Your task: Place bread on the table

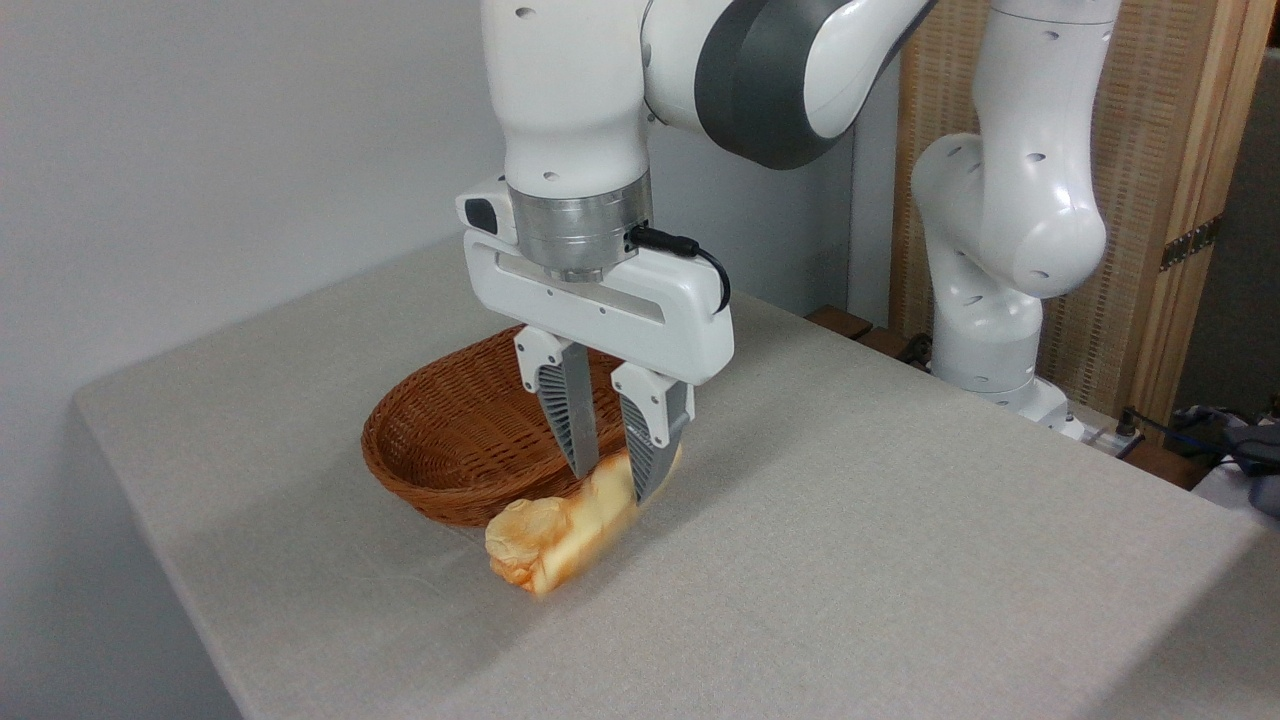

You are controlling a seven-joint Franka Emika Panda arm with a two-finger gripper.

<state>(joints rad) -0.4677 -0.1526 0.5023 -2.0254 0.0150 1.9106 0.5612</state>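
Placing step: gripper (612,470) opening around the bread (560,535), loaf tilted with its low end at or near the table (900,540) just beside the basket (450,440); release is under way.

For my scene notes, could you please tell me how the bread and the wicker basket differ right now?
The bread is pale golden and elongated; the basket is dark brown, oval and larger. The bread is tilted between the opening fingers, outside the basket; the basket sits flat and looks empty. Both are over the table.
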